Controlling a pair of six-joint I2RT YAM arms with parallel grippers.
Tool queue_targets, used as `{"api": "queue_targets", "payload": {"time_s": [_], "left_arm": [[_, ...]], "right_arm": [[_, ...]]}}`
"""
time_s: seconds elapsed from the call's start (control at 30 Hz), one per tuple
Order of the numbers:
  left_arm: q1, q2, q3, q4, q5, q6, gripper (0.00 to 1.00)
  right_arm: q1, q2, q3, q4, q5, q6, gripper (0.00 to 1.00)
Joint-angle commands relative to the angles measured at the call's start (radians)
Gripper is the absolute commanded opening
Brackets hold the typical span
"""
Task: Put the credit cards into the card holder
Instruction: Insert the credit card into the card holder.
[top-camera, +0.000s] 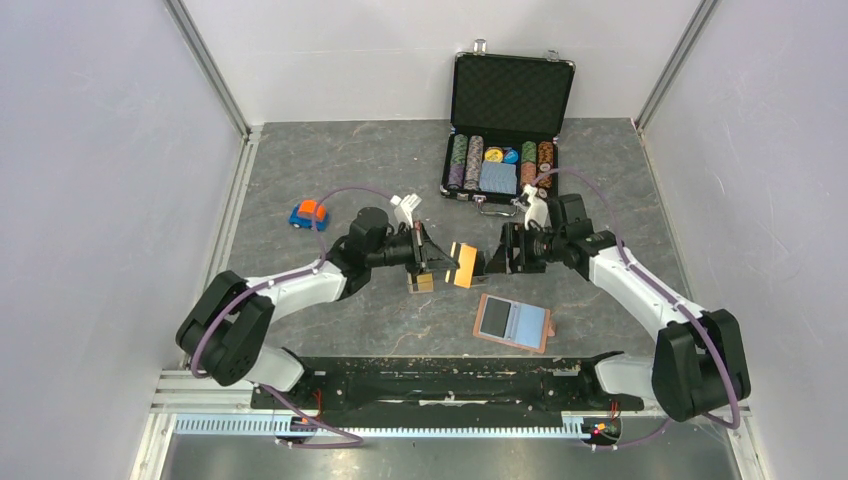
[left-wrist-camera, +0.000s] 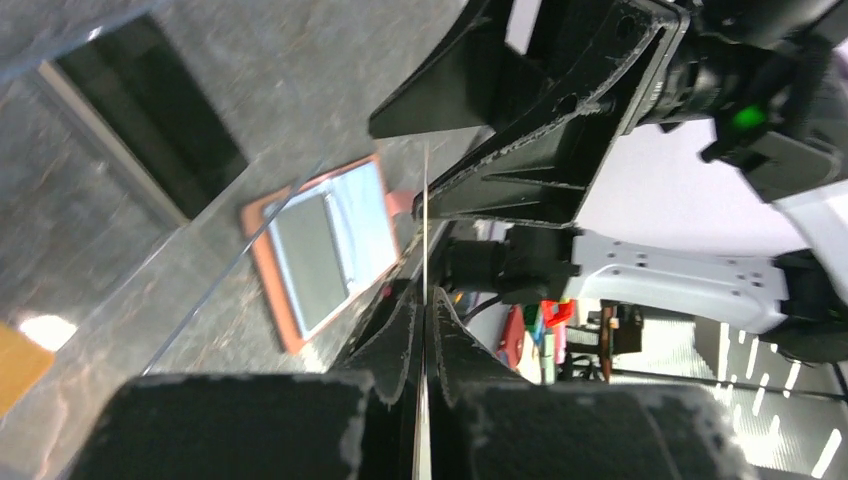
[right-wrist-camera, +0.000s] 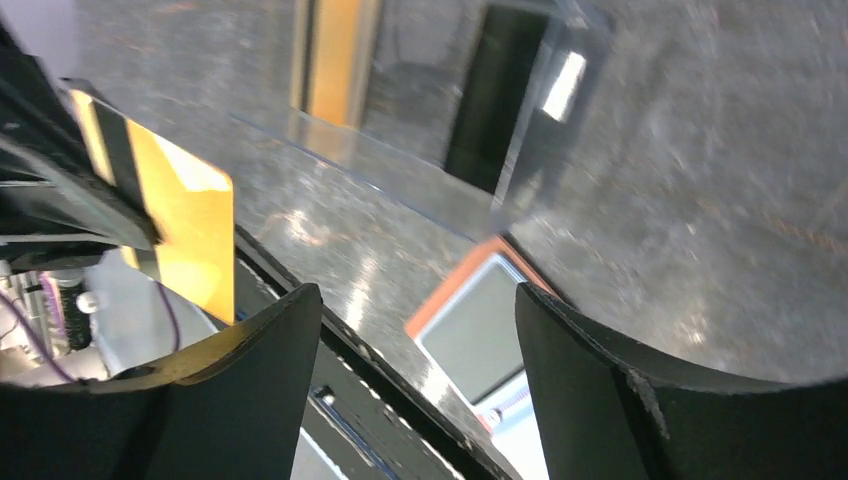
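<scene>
My left gripper (top-camera: 440, 262) is shut on a gold-orange credit card (top-camera: 465, 265) and holds it upright above the table. In the left wrist view the card (left-wrist-camera: 425, 230) shows edge-on between the closed fingers (left-wrist-camera: 400, 340). My right gripper (top-camera: 497, 262) is open and faces the card's free edge from the right, just short of it. In the right wrist view the card (right-wrist-camera: 185, 235) is at the left, outside the open fingers (right-wrist-camera: 250, 400). The tan card holder (top-camera: 514, 321) lies open, blue side up, on the table in front of both grippers, and also shows in the wrist views (left-wrist-camera: 325, 250) (right-wrist-camera: 480, 330).
A clear plastic box (top-camera: 421, 282) with gold cards stands under the left gripper. The right wrist view shows a gold card (right-wrist-camera: 335, 60) and a black card (right-wrist-camera: 495, 95) behind clear plastic. An open black poker-chip case (top-camera: 505, 130) stands at the back. A small toy car (top-camera: 308, 213) lies at the left.
</scene>
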Motion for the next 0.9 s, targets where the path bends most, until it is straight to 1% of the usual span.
{"api": "queue_targets", "payload": {"time_s": [0.0,0.1,0.23,0.4,0.5,0.6,0.73,0.87], "left_arm": [[-0.031,-0.061,0.045,-0.266,-0.152,0.154,0.02],[-0.036,-0.11,0.06,-0.372,-0.207,0.202,0.02],[-0.036,-0.175,0.076,-0.464,-0.228,0.255,0.02],[-0.037,-0.246,0.065,-0.499,-0.235,0.274,0.02],[-0.036,-0.283,0.045,-0.499,-0.246,0.266,0.02],[-0.036,-0.306,0.031,-0.527,-0.249,0.258,0.02],[-0.036,-0.339,0.012,-0.54,-0.255,0.248,0.02],[-0.037,-0.363,-0.007,-0.542,-0.259,0.237,0.02]], "right_arm": [[-0.007,-0.022,-0.065,-0.085,0.124,-0.048,0.74],[-0.007,0.015,-0.081,-0.077,0.132,-0.048,0.74],[-0.006,0.086,-0.071,-0.021,0.085,-0.031,0.74],[0.029,0.177,0.0,0.027,0.044,0.005,0.73],[0.085,0.242,0.05,0.059,0.033,0.04,0.73],[0.151,0.316,0.125,0.096,0.034,0.076,0.72],[0.221,0.429,0.265,0.12,0.029,0.113,0.71],[0.269,0.517,0.376,0.141,0.0,0.129,0.71]]}}
